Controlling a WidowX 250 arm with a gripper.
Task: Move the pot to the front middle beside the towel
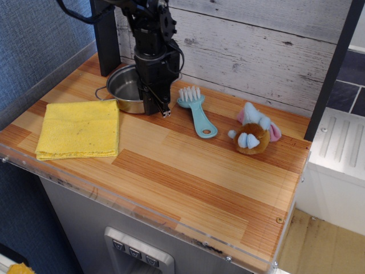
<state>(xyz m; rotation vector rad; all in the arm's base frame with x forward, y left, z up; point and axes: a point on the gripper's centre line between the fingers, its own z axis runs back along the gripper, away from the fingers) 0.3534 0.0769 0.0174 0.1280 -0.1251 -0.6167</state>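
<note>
The pot (122, 85) is a shallow shiny steel pot standing at the back left of the wooden table, just behind the towel. A wire loop handle shows on its left side. The towel (78, 129) is a folded yellow cloth lying flat at the front left. My gripper (157, 108) points straight down at the pot's right rim. Its fingers are drawn close together and look closed on the rim. The arm hides the pot's right side and right handle.
A light blue dish brush (197, 111) lies just right of the gripper. A small plush toy (254, 134) sits at the right. A black post (105, 40) and a plank wall stand behind the pot. The table edge (142, 208) runs along the front.
</note>
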